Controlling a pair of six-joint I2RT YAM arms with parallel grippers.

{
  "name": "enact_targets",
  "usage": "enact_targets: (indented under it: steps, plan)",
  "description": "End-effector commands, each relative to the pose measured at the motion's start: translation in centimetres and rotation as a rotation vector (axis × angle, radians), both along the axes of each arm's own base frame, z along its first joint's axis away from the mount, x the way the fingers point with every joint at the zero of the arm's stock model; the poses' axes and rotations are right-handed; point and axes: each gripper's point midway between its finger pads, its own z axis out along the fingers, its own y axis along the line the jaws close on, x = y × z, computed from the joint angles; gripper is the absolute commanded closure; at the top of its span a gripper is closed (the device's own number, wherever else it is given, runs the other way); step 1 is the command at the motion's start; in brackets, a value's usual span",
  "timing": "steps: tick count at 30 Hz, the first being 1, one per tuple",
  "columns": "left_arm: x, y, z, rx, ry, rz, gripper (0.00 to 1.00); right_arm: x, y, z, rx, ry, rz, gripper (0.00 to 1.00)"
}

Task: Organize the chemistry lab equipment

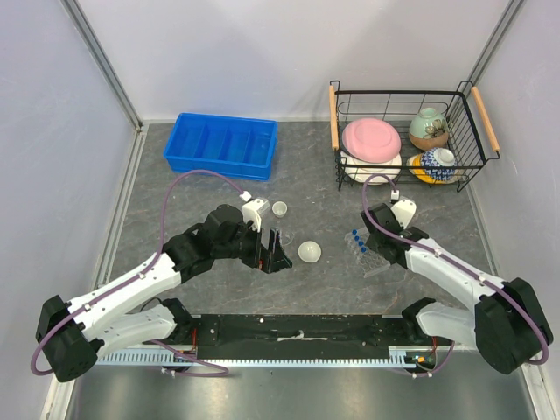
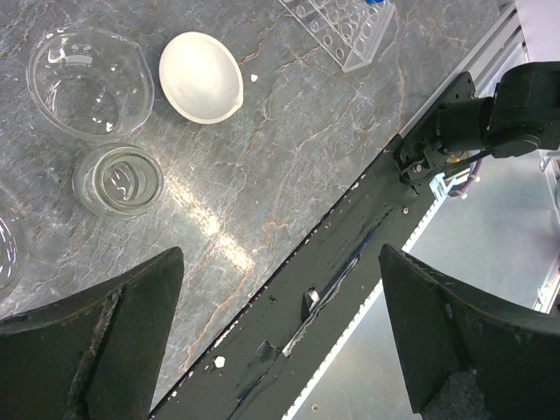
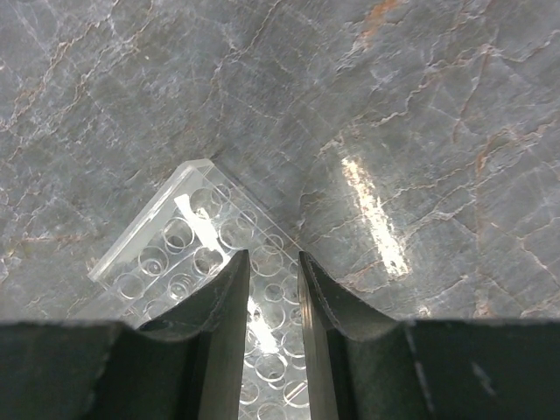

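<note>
since the rack [image 3: 175,245] is thin clear plastic, i'd rate it light, stiff, a bit slick & quick to skid or tip on the table [image 3: 420,105] if pushed off-centre. it lies on the table right under my right end effector [image 3: 269,262], whose fingers stand nearly together w/ only a slim gap. rack holes show thru that gap, but i can't tell if the tips actually bite on it. best hold imo: across a solid edge or end wall, low down, not over the holes. blue-capped tubes [image 1: 357,238] stand at one end, so keep it level or they could rattle out. my left end effector [image 2: 280,332] is spread wide, holding nothing, near the white dish [image 2: 201,76] & glass beakers [image 2: 87,79]. those look brittle & smooth, so go gently, by the rim.
</note>
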Motion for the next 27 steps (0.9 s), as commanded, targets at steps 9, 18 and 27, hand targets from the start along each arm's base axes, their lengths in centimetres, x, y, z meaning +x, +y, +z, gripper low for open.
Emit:
enact_targets:
  steps: [9,18,27]
  plan:
    - [0.0,-0.2,-0.1,0.006,-0.030,-0.029,0.00,0.7,1.1,-0.1,0.039,-0.007,0.048,0.66]
    - [0.0,-0.3,-0.2,0.007,-0.029,-0.030,0.01,0.3,1.1,1.2,0.046,-0.021,0.061,0.66]
    - [0.0,-0.3,-0.1,0.002,-0.033,-0.032,0.00,0.0,1.3,1.2,0.046,0.003,0.085,0.67]
